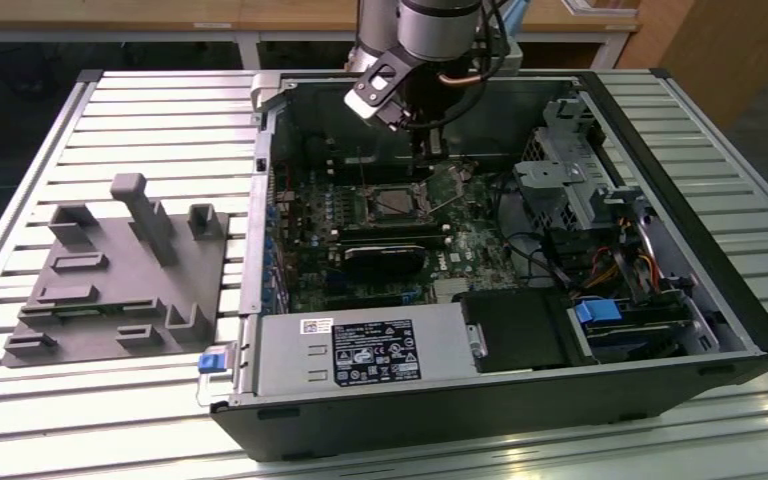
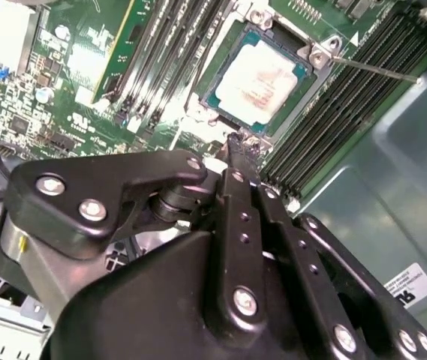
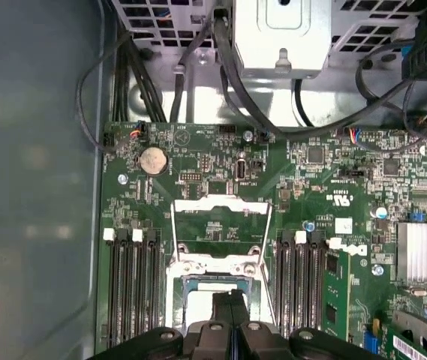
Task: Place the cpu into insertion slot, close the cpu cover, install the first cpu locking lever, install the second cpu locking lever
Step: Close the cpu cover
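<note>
The cpu (image 2: 262, 79) is a small flat square chip with a silvery-grey top. It lies flat, seated in the insertion slot (image 1: 373, 208), with a greenish edge showing round it. The slot, a black square with a metal rim, sits in the green board (image 1: 478, 245) slightly above the middle of the exterior view. The cpu cover (image 3: 221, 201), a thin metal frame with a square window, is swung open, clear of the chip. A thin wire locking lever (image 2: 371, 69) juts away from one corner of the slot.

Memory slots (image 2: 332, 112) flank the cpu (image 2: 262, 79); room above is open
</note>
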`<move>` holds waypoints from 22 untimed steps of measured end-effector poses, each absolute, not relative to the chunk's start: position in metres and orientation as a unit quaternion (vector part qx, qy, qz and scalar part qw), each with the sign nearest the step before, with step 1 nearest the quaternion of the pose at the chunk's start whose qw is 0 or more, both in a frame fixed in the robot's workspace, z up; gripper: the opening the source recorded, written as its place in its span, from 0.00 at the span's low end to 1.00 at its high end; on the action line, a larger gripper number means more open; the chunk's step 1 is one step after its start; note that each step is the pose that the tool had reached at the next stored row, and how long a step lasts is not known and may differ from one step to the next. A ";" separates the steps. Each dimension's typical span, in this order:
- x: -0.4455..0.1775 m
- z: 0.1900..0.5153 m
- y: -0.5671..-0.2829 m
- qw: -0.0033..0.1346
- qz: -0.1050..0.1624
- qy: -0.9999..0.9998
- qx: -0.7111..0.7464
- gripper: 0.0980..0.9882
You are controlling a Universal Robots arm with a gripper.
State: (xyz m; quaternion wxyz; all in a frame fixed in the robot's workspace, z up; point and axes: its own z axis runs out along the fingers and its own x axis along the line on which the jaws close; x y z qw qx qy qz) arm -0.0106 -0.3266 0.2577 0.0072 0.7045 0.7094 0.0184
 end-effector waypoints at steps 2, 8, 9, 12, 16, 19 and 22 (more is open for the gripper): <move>-0.011 0.258 -0.327 0.007 0.019 0.710 0.704 0.01; -0.011 0.260 -0.327 0.008 0.019 0.710 0.704 0.01; -0.010 0.260 -0.327 0.008 0.019 0.710 0.704 0.01; -0.010 0.260 -0.327 0.008 0.019 0.710 0.704 0.01; -0.009 0.260 -0.327 0.008 0.019 0.710 0.704 0.01; -0.006 0.260 -0.327 0.008 0.019 0.710 0.704 0.01; -0.004 0.260 -0.327 0.008 0.019 0.710 0.704 0.01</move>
